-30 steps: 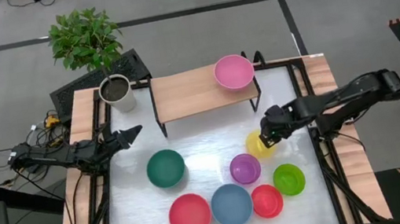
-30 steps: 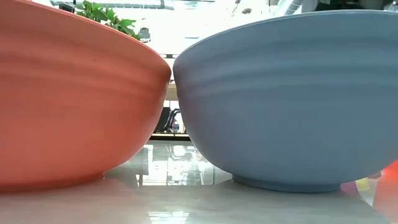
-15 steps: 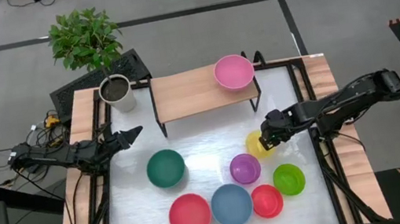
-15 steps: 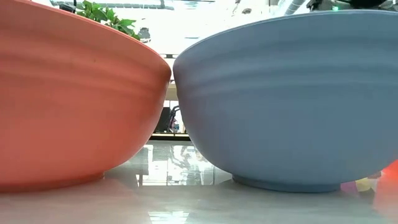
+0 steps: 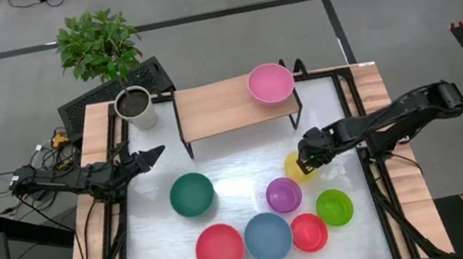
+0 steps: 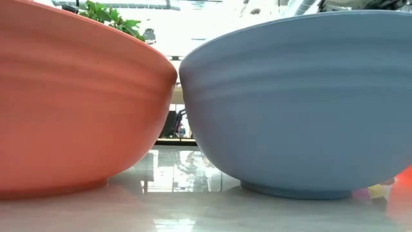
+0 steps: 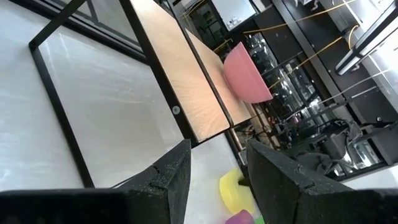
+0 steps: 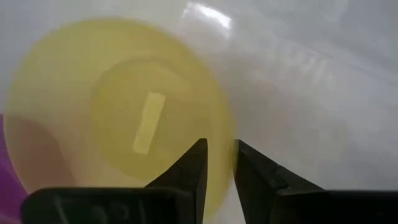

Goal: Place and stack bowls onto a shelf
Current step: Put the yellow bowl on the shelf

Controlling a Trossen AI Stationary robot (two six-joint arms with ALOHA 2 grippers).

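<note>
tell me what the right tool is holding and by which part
The right tool is pinching the yellow bowl by its rim, one finger inside, one outside. The left tool is empty.

light-wood shelf [image 5: 226,106]; glossy, seemingly plastic yellow bowl [image 8: 118,124].

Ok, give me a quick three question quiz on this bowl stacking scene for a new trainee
1. True or false: the pink bowl already sits on the shelf.
2. Which bowl's rim is the right gripper straddling? A yellow, B purple, C blue.
3. Fill in: the left gripper waits at the table's left edge with its fingers ____.

Key: 1 true. 2 A, the yellow bowl, one finger inside its rim, one outside. 3 open.
</note>
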